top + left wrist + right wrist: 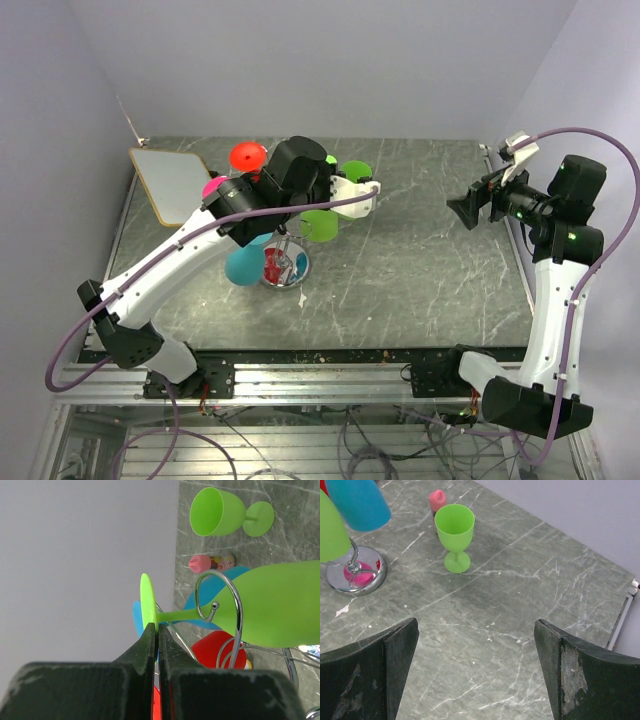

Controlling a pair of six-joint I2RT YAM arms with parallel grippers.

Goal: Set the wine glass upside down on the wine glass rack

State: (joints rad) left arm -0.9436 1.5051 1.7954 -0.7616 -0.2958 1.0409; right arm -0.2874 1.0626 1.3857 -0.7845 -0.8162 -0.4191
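From above, the left gripper (368,195) sits over the wine glass rack (285,270), hung with a blue glass (243,266) and a red glass (248,156); the right gripper (468,208) hovers well apart, jaws wide, empty. At the left wrist, closed jaws pinch the foot of the lime wine glass (280,605), stem behind a wire loop (235,600): settle the foot onto it before releasing. The right wrist shows a second green glass (454,527) upright, empty.

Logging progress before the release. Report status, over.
Left pincer shut on green wine glass foot. Right pincer open, clear of rack. Stem not yet in wine glass rack loop. No obstruction seen.
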